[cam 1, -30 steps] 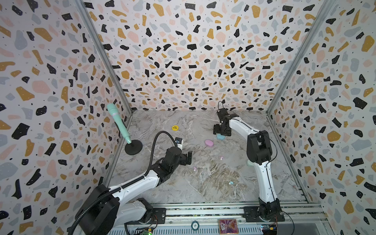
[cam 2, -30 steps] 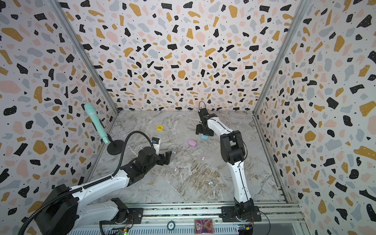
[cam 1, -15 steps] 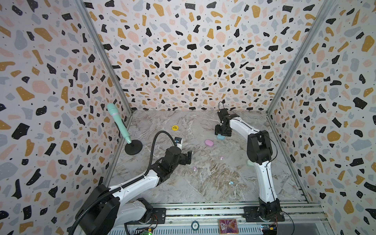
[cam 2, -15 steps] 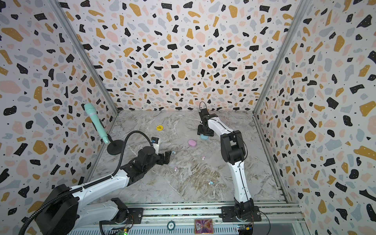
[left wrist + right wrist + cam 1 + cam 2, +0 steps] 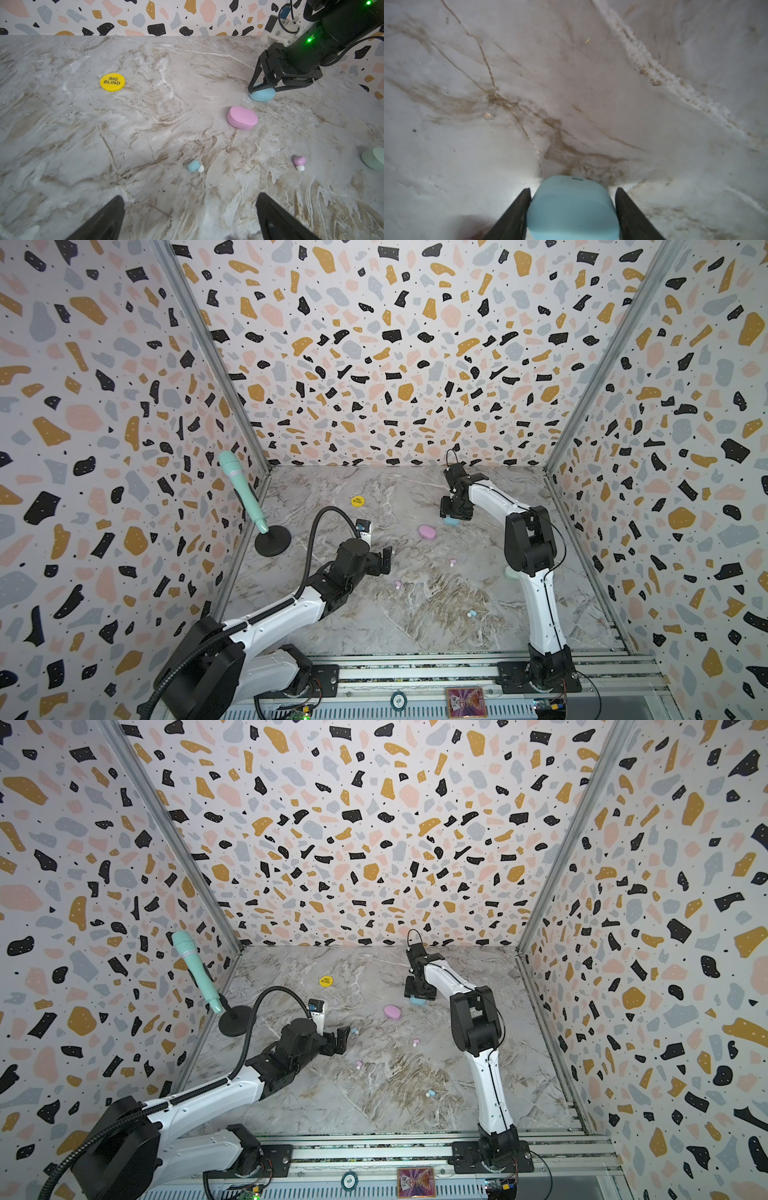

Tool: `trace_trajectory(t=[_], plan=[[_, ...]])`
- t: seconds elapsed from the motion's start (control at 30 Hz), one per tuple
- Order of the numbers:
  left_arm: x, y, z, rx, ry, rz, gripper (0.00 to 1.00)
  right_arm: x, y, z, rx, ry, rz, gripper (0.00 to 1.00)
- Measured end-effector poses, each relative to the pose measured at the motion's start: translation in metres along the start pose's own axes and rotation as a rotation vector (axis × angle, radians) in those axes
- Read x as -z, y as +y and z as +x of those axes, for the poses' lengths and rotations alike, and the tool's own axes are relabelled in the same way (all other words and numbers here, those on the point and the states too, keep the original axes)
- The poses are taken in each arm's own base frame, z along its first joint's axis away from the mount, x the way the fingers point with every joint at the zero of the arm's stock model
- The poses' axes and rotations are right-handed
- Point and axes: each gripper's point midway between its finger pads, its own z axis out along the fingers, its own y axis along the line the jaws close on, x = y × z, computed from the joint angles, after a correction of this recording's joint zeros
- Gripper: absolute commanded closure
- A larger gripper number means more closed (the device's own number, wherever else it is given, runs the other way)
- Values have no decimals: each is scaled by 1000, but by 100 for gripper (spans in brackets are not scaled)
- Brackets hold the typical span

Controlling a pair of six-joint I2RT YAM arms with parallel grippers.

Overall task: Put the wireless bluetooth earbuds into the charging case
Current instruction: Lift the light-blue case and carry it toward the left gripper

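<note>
Far back on the marble table (image 5: 145,128), my right claw (image 5: 572,190) straddles the blue case (image 5: 571,207); pinching or not, I cannot tell | my left claw (image 5: 190,197) spread wide | loose ahead of it: 1 blue earbud (image 5: 195,165), 1 pink earbud (image 5: 299,163) | near the blue case: pink case (image 5: 242,118); well apart: yellow disc (image 5: 112,82) | green case (image 5: 374,159) cut off at view edge
</note>
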Motion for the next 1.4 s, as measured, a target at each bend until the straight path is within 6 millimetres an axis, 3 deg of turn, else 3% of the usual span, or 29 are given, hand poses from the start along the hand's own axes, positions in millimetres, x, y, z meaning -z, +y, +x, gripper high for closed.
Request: trace_trajectory(t=[0.33,0.5,0.6,0.8,1.03,1.17,1.4], plan=[[0,-5,1,-1,6,28,0,4,-3,8,4,7,-2,45],[0,-13,-1,-12,3,75,0,20,-6,21,15,19,-14,46],[-1,-17,3,-28,16,99,0,42,-6,30,28,15,-41,46],[-1,-37,6,-58,29,199,0,108,3,49,71,-41,-131,46],[9,-94,11,-158,5,418,0,175,24,90,154,-57,-256,46],[15,-122,10,-199,-43,548,0,199,34,117,197,-32,-308,46],[18,-148,15,-256,-105,705,0,228,60,161,289,6,-395,46]])
